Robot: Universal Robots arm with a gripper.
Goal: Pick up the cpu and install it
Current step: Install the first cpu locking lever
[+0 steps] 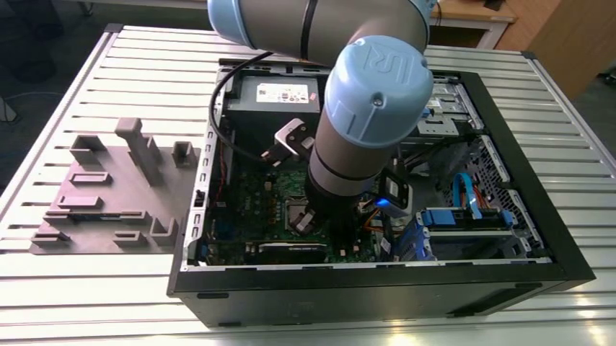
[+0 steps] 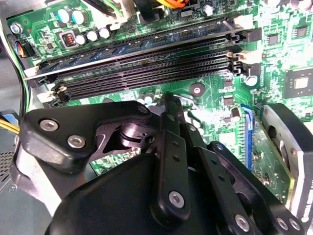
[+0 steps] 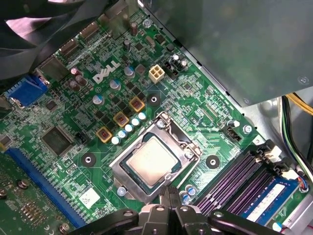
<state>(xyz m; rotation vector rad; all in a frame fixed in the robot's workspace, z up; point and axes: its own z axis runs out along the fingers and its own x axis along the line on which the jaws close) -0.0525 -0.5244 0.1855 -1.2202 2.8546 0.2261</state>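
Exterior view: the arm is lowered into the open computer case (image 1: 539, 259) on the counter (image 1: 86, 288). First wrist view: the cpu (image 3: 152, 160) is seated in the motherboard's socket frame (image 3: 188, 154); the pincer (image 3: 168, 203) beside it is closed, empty. Second wrist view: memory slots (image 2: 146, 68) are seen.

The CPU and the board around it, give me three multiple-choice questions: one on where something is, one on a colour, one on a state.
1. Where does the cpu lie in the first wrist view?
A. on the grey fixture outside the case
B. in the silver socket frame on the green motherboard
C. on top of the power supply

2. What colour is the small four-hole connector on the motherboard?
A. red
B. black
C. cream-white

3. What is the state of the long black memory slots in the second wrist view?
A. all but one empty
B. each holding a module
C. covered by cables

Answers: 1 B, the chip sits inside the socket frame. 2 C, it looks pale against the green board. 3 A, one holds a module and the others' open contact rows show.
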